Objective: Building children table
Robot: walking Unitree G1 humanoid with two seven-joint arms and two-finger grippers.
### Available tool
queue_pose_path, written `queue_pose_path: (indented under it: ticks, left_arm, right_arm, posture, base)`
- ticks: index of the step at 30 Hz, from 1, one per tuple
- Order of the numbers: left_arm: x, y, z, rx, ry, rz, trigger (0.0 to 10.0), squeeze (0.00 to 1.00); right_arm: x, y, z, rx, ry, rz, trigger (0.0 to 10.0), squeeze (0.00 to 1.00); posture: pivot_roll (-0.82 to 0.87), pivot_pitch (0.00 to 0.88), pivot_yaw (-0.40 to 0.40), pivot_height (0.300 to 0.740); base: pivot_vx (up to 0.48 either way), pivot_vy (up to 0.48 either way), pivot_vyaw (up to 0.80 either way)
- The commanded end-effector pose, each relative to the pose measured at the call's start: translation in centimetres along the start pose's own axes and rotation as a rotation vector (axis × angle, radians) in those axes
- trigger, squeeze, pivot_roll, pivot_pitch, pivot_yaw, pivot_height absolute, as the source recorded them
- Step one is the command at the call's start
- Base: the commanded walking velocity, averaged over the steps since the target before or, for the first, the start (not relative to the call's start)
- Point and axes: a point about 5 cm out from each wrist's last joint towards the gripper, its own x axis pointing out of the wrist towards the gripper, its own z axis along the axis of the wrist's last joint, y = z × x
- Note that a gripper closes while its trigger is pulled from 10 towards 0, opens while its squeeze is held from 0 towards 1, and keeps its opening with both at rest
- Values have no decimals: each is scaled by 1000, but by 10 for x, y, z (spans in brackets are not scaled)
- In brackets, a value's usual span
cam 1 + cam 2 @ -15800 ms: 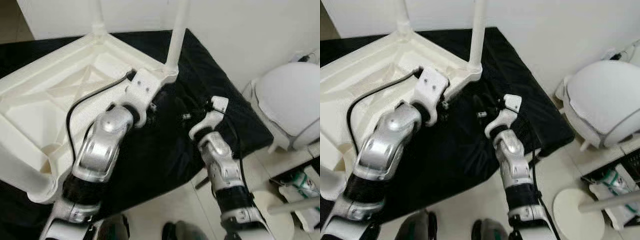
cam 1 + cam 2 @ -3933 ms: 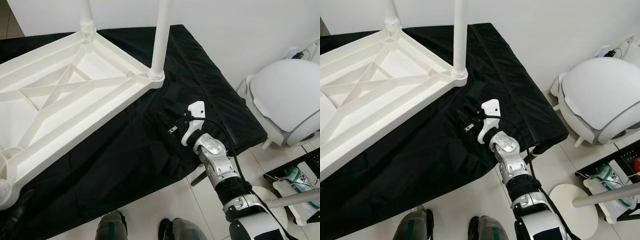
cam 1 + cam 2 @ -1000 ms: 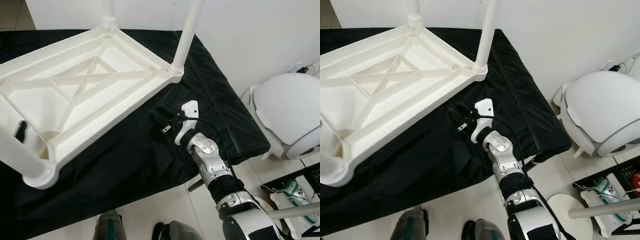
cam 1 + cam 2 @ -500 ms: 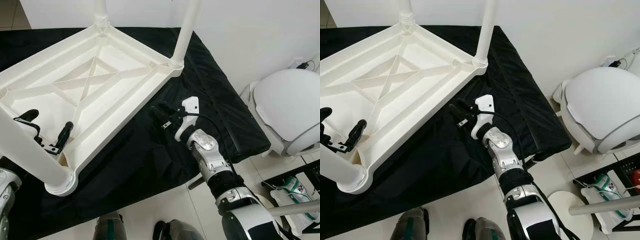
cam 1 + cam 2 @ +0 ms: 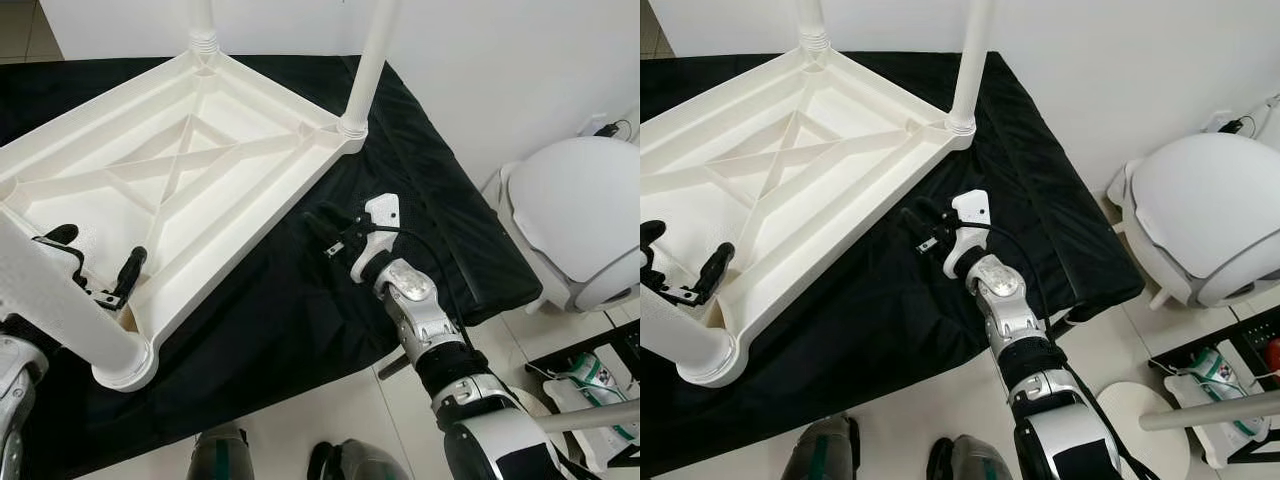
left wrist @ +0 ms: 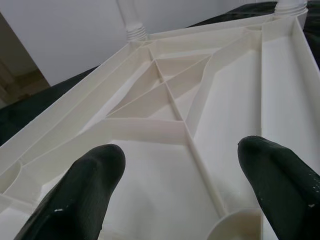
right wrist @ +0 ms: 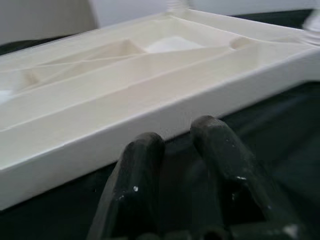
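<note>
Upturned on black cloth (image 5: 300, 300): white plastic table (image 5: 180, 170), legs up. Left gripper (image 5: 90, 275) spread wide inside near corner; right gripper (image 5: 925, 232) closed, empty, beside rim. Likely light, stiff, slick; best gripped by rim or leg (image 5: 368, 60).

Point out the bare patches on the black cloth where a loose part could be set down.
Bare black cloth lies between the upturned white plastic table and the cloth's right edge, and along the near edge ahead of the right gripper. It is crowded at the near-left corner, where the left gripper sits by a white leg.
</note>
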Motion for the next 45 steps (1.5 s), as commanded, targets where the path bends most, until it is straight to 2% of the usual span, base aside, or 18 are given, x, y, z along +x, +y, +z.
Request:
queue_pose_path:
  ticks: [1,2,4,11,14,15,27,33,34,35,38,40,41,42,43,45]
  left_arm:
    - [3,-9,5,1,-13,-32,10000,0]
    - [3,-9,5,1,-13,-32,10000,0]
    - [5,-12,4,-9,-9,-52,10000,0]
    - [9,-23,8,-22,-17,-87,10000,0]
    - [14,-30,13,-32,-36,-97,10000,0]
    - [20,-33,18,-40,-54,-95,10000,0]
    - [37,-37,33,-48,-113,-64,10000,0]
    - [41,-34,25,-46,-65,-49,10000,0]
    - [38,-23,16,-28,-16,-17,10000,0]
    - [38,-23,16,-28,-16,-17,10000,0]
    - [35,-11,8,-9,30,24,10000,0]
    - [32,7,-5,11,116,101,10000,0]
    - [32,7,-5,11,116,101,10000,0]
    - [28,22,-16,41,193,172,10000,0]
    - [28,22,-16,41,193,172,10000,0]
    - [25,35,-25,81,258,225,10000,0]
  right_arm:
    - [0,-12,-8,-1,82,-115,10000,0]
    - [0,-12,-8,-1,82,-115,10000,0]
    - [3,-16,-9,8,106,-192,10000,0]
    - [5,-22,-8,27,116,-272,10000,0]
    - [5,-27,-9,32,131,-318,10000,0]
    - [6,-30,-9,46,140,-355,10000,0]
    - [13,-34,-5,57,150,-414,10000,0]
    - [17,-35,-1,56,143,-436,10000,0]
    - [19,-34,2,39,133,-428,10000,0]
    - [19,-34,2,39,133,-428,10000,0]
    - [19,-34,3,23,127,-421,10000,0]
    - [18,-35,3,14,117,-406,10000,0]
    - [18,-35,3,14,117,-406,10000,0]
    - [16,-36,3,11,113,-395,10000,0]
    - [16,-36,3,11,113,-395,10000,0]
    - [15,-40,2,9,122,-408,10000,0]
  posture:
    - [218,80,-71,740]
    - [218,80,-71,740]
    - [214,74,-68,740]
    - [211,68,-62,740]
    - [210,64,-59,740]
    - [214,61,-53,740]
    - [224,68,-44,740]
    - [225,70,-43,740]
    - [220,77,-47,740]
    - [220,77,-47,740]
    - [213,80,-54,740]
    - [211,83,-61,740]
    - [211,83,-61,740]
    - [205,83,-65,740]
    - [205,83,-65,740]
    - [200,83,-72,740]
  base:
    - [0,0,0]
    - [0,0,0]
    - [0,0,0]
    - [0,0,0]
    - [0,0,0]
    - [0,0,0]
    - [0,0,0]
    - [0,0,0]
    - [0,0,0]
    - [0,0,0]
    - [0,0,0]
    - [0,0,0]
    - [0,0,0]
    - [0,0,0]
    - [0,0,0]
    - [0,0,0]
